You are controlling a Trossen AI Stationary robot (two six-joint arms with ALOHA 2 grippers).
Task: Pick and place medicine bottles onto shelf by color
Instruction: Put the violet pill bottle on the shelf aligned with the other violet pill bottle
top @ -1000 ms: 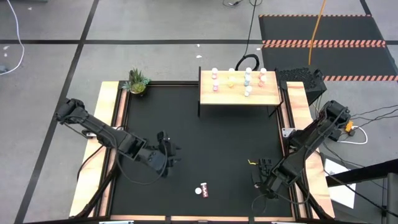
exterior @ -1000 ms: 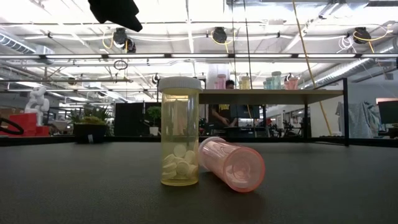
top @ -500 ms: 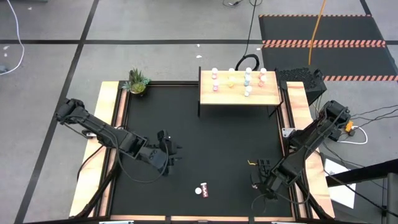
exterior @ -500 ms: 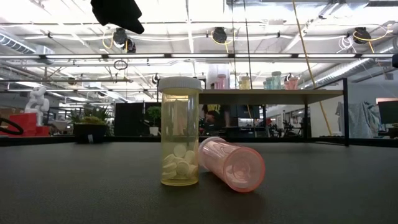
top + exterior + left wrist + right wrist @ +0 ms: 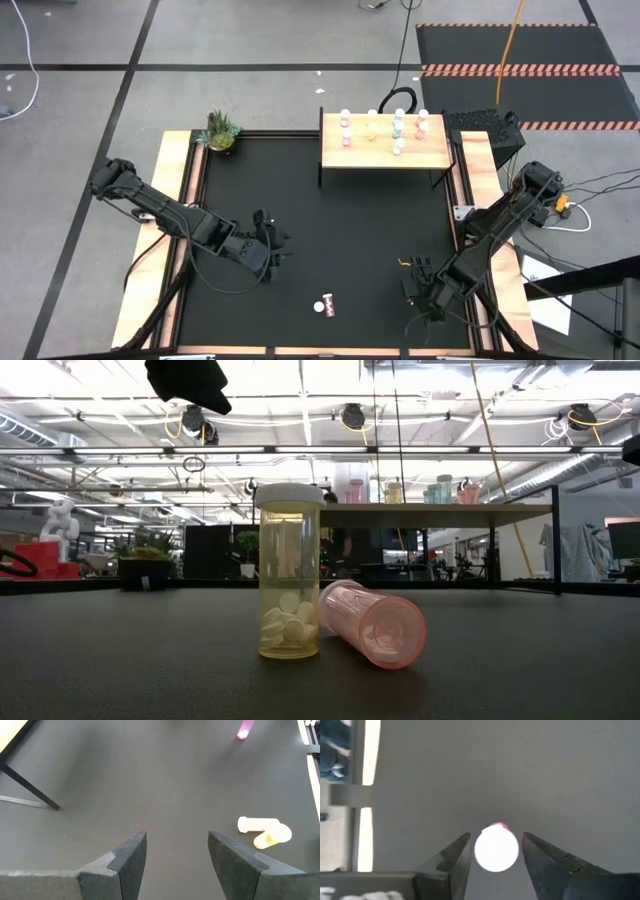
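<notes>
Two medicine bottles sit near the table's front middle. A yellow one (image 5: 289,595) stands upright under a white cap, and a pale pink one (image 5: 375,622) lies on its side against it. Several more stand on the shelf (image 5: 435,155) at the far edge. My right gripper (image 5: 496,837) hangs over the near right of the table (image 5: 420,287), open around a pink bottle whose white cap (image 5: 496,851) faces the wrist camera. My left gripper (image 5: 177,837) is open and holds nothing, above the near left of the table (image 5: 272,245). My right gripper has the pink bottle between its two fingers (image 5: 462,852), which flank it level with the cap. The bottle lies along the fingers, cap toward the wrist. Only a sliver of pink body (image 5: 499,825) shows past the cap. A gap shows between the cap and each finger.
A small potted plant (image 5: 221,131) stands at the table's far left corner. The shelf rests on thin dark legs (image 5: 30,790). Bare black tabletop lies between the two arms and in front of the shelf.
My right gripper has tipped a little where it hangs, its fingers shifting slightly toward the table's left. A dark part of that arm now shows at the low view's right edge. The two front bottles have not moved.
</notes>
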